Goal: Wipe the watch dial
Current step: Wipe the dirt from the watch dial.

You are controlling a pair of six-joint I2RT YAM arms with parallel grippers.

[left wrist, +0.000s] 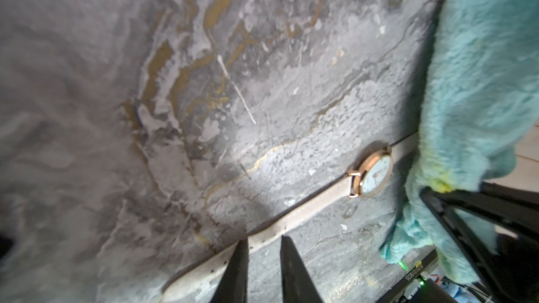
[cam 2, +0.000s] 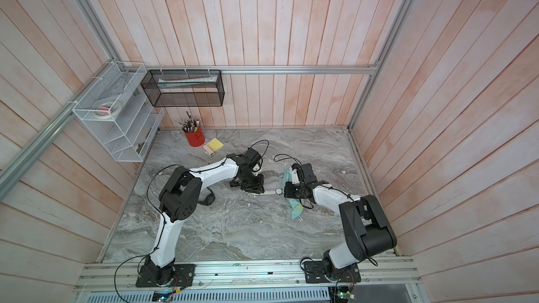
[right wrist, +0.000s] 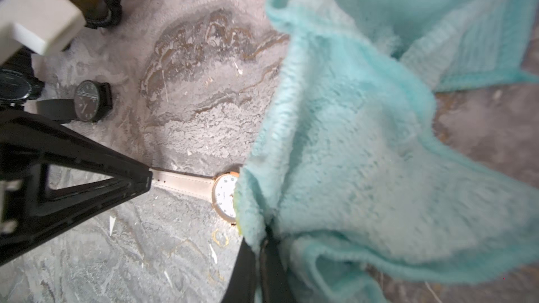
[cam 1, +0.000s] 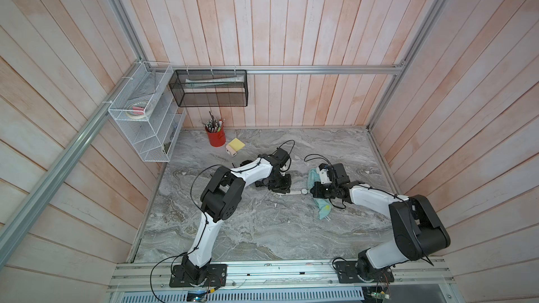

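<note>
Lying flat near the middle of the marble table (cam 1: 262,228): the watch (cam 1: 304,191), white dial (left wrist: 374,176) facing up, rose-gold case, pale strap (right wrist: 186,183) stretched out straight. Met at the strap's free end by the left gripper (left wrist: 262,241), tips down at the strap, jaws a little apart; could not tell pinching from mere pressing. Clamped in the right gripper (right wrist: 261,239): a teal cloth (right wrist: 350,141), jaws closed with the fabric bunched between them. Hung just beside the watch case, on the side away from the left gripper, with a folded edge overlapping part of the dial in the right wrist view; could not tell contact from a near miss. Draped onward past the right gripper toward the table's near edge. Also seen: a black watch (right wrist: 87,100), apart from the pale one, near the left arm. Stood close together by the far left corner: a red pen cup (cam 1: 216,138) and a yellow sponge (cam 1: 235,143).
</note>
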